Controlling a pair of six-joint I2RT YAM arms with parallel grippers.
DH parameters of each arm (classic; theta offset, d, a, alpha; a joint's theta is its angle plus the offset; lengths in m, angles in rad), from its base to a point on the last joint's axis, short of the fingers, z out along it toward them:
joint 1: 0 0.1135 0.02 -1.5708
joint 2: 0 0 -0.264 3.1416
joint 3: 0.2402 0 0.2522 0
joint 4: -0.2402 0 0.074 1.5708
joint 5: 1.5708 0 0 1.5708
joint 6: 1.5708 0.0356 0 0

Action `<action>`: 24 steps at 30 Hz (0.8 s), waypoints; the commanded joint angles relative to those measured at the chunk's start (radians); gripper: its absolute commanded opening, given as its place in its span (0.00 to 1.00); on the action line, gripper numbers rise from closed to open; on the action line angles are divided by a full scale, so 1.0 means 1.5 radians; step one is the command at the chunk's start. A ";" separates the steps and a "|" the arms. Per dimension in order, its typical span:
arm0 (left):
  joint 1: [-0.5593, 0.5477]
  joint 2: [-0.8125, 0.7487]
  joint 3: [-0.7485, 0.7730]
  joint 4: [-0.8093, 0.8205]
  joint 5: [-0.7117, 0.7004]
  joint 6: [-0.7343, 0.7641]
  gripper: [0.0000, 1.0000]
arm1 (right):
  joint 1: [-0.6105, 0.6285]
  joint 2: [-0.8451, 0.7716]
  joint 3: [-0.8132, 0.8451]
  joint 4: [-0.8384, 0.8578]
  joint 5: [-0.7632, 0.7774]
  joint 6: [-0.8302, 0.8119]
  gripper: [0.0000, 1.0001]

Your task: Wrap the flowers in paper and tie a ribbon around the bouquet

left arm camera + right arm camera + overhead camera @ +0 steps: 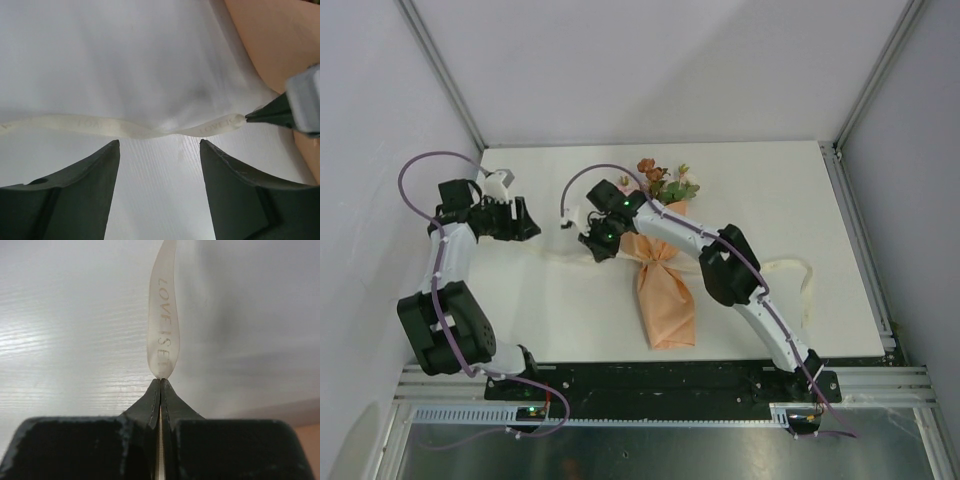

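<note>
Pinching ribbon [162,330], right claw [160,381], left claw [159,142] agape nearby

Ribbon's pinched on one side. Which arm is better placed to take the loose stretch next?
Left, most likely. The left claw is open, with the ribbon running across just ahead of its gap. The right claw is shut on the ribbon beside the bouquet, so it is occupied.
</note>
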 commanded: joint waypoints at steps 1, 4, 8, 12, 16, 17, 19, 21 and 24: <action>-0.006 -0.023 -0.011 0.010 0.108 0.189 0.72 | -0.016 -0.089 -0.015 0.082 -0.072 0.046 0.00; -0.010 -0.063 -0.057 0.010 0.149 0.367 0.73 | -0.023 -0.096 -0.027 0.096 -0.095 0.059 0.00; -0.044 -0.109 -0.123 0.010 0.153 0.587 0.74 | -0.036 -0.107 -0.047 0.112 -0.125 0.077 0.00; -0.096 -0.105 -0.133 0.012 0.161 0.656 0.71 | -0.045 -0.125 -0.071 0.134 -0.152 0.097 0.00; -0.153 -0.092 -0.142 0.028 0.156 0.683 0.67 | -0.049 -0.139 -0.093 0.144 -0.171 0.104 0.00; -0.167 -0.086 -0.142 0.032 0.154 0.681 0.66 | -0.051 -0.143 -0.102 0.150 -0.175 0.106 0.00; -0.188 -0.076 -0.142 0.038 0.148 0.684 0.64 | -0.055 -0.154 -0.119 0.162 -0.180 0.110 0.00; -0.206 -0.068 -0.143 0.043 0.139 0.689 0.63 | -0.059 -0.162 -0.132 0.170 -0.189 0.113 0.00; -0.227 -0.052 -0.140 0.045 0.122 0.695 0.62 | -0.065 -0.169 -0.138 0.173 -0.198 0.117 0.00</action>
